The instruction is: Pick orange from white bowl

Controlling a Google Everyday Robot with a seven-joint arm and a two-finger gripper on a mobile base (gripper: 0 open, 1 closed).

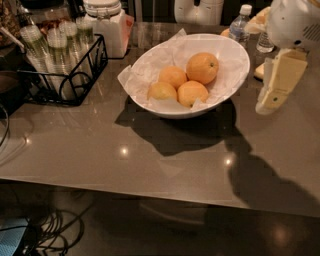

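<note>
The orange (202, 67) is the largest, deepest-coloured fruit, with a dark stem dot. It lies at the right back of the white bowl (150, 60), which is lined with crumpled white paper. Three smaller, paler fruits (172, 76) lie beside it to the left and front. My gripper (268, 80) hangs just right of the bowl's rim, above the table. Its pale fingers (279, 82) point down and stand apart, open and empty. It does not touch the bowl or the orange.
A black wire basket (75, 75) with stacks of clear plastic cups stands at the left. A white jar (107, 22) stands behind it. Water bottles (241, 22) and a white appliance (197, 10) stand at the back. Cables (55, 232) lie on the floor below the table's front edge.
</note>
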